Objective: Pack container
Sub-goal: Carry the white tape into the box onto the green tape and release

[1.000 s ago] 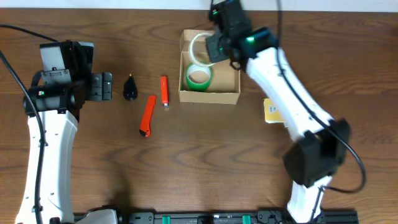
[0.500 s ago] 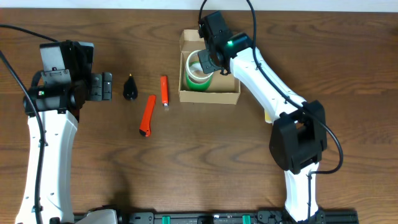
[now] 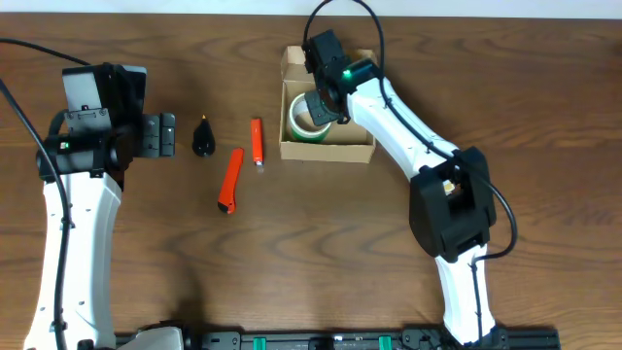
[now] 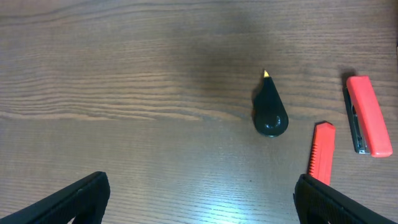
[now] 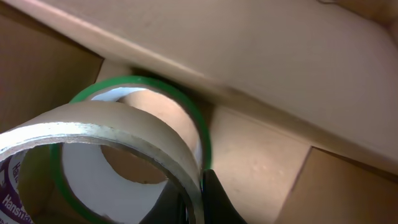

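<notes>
The container (image 3: pixel 328 152) is an open brown cardboard box at the back middle of the table. A green tape roll (image 3: pixel 302 133) (image 5: pixel 204 132) lies flat on its floor (image 5: pixel 264 163). My right gripper (image 3: pixel 321 103) (image 5: pixel 196 200) reaches into the box, shut on the wall of a clear tape roll (image 5: pixel 106 132) that hangs tilted just above the green one. My left gripper (image 3: pixel 167 134) (image 4: pixel 202 208) stays open over bare table at the far left, with nothing between its fingers (image 4: pixel 79 195).
Left of the box lie a black teardrop-shaped object (image 3: pixel 203 138) (image 4: pixel 270 113), a short orange-red stapler-like tool (image 3: pixel 257 142) (image 4: pixel 369 116) and an orange cutter (image 3: pixel 230 180) (image 4: pixel 321 152). The box's wall stands close beside the rolls.
My right arm has swung left and down, carrying the clear tape roll into the box's left part over the green roll. The left arm has not moved.
</notes>
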